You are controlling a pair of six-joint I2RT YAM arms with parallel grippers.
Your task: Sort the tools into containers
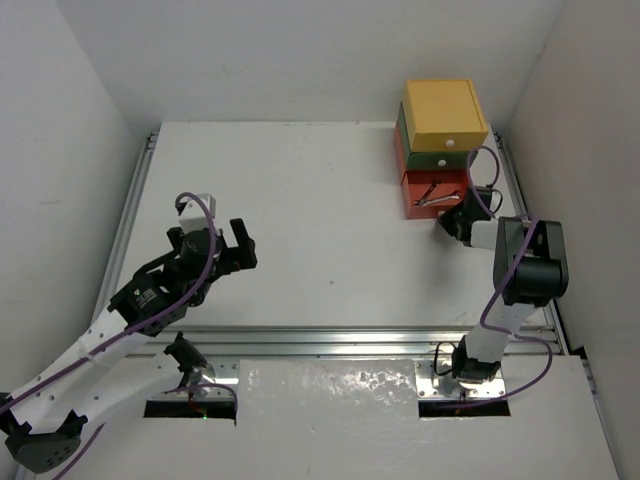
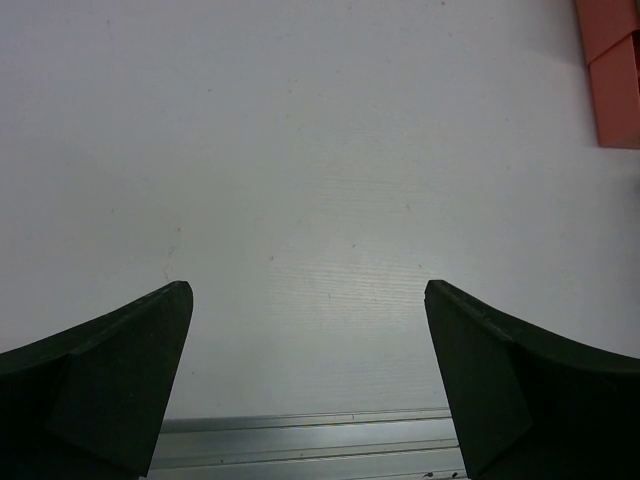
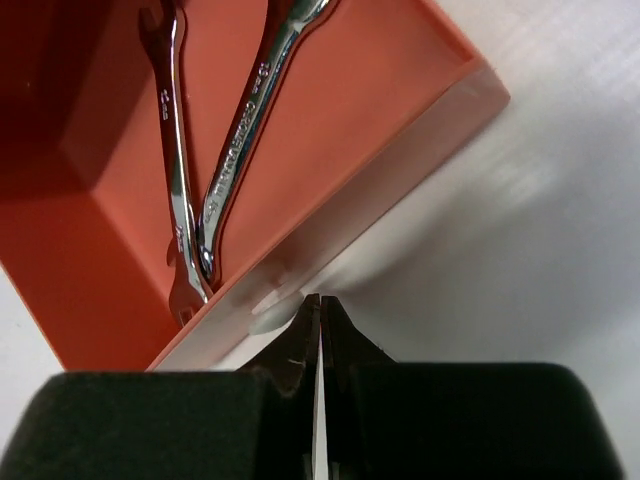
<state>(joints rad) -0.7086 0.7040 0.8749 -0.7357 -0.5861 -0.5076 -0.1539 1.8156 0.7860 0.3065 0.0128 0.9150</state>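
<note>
Red-orange drawer is seen open, wrenches laid inside. Right gripper, pressed together, is placed just before its knob; left gripper, spread, is seen well away.

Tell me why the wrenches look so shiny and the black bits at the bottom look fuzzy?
Right wrist view: the wrenches mirror the light as white glints; the right gripper sits too near the lens, so it blurs. Left wrist view: the left gripper shows as plain dark shapes, hardly any detail.
</note>
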